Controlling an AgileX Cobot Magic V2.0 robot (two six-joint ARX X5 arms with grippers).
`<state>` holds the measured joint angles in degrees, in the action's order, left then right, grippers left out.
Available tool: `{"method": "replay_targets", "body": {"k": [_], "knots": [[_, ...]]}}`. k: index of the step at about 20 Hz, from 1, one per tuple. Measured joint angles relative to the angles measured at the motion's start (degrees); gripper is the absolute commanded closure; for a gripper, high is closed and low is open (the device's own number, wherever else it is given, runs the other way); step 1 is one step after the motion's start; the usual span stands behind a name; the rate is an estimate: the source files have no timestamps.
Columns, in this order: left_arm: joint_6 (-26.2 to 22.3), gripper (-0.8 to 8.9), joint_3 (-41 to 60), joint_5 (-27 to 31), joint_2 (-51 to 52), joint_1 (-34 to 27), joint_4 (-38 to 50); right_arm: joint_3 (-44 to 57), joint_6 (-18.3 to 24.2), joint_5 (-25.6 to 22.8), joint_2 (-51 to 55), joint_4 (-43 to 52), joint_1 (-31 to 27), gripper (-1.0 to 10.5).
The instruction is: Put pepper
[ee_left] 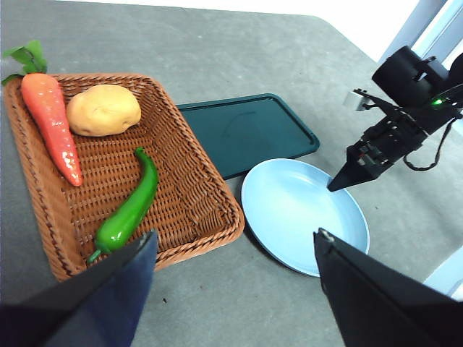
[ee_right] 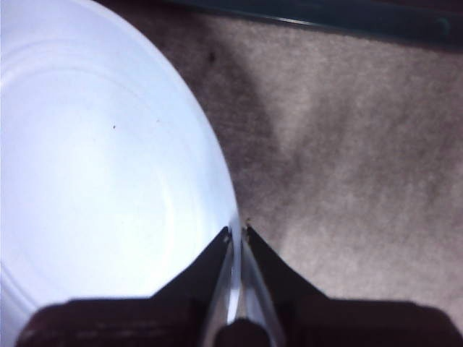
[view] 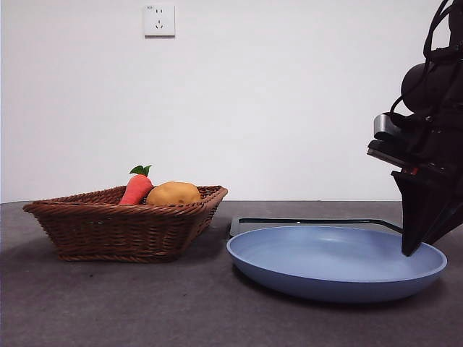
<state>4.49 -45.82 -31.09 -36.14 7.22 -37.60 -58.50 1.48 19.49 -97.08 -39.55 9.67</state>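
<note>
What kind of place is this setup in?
Probably an indoor robot test bench: a bare white wall with a socket, a grey table, and toy-like vegetables in a wicker basket.

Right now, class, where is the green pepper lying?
In the left wrist view the pepper lies inside the wicker basket, apart from the carrot and the potato; the front view hides it.

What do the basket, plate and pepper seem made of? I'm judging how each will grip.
The basket looks like woven wicker: brown strands, rough matt weave. The plate is smooth pale blue with a soft sheen, probably plastic or glazed ceramic; the look leaves that open. The pepper is glossy green with bright highlights, which suggests smooth plastic, though that is uncertain.
</note>
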Motion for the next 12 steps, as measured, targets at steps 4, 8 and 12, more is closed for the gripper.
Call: {"method": "replay_targets", "body": {"k": [4,8,12], "knots": [[-1.88,4.39,-0.28,1.05,-5.60,1.86,0.72,0.00,-0.42,-0.28,5.29,-3.26,0.00,9.4],[-5.18,4.39,-0.52,4.61,-16.68,5.70,6.95,0.00,-0.42,-0.44,18.67,-8.31,-0.33,9.4],[-8.94,4.39,-8.13,12.50,-30.64,9.60,7.87,0.00,-0.81,-0.42,31.43,-12.81,-0.42,9.4]]}}
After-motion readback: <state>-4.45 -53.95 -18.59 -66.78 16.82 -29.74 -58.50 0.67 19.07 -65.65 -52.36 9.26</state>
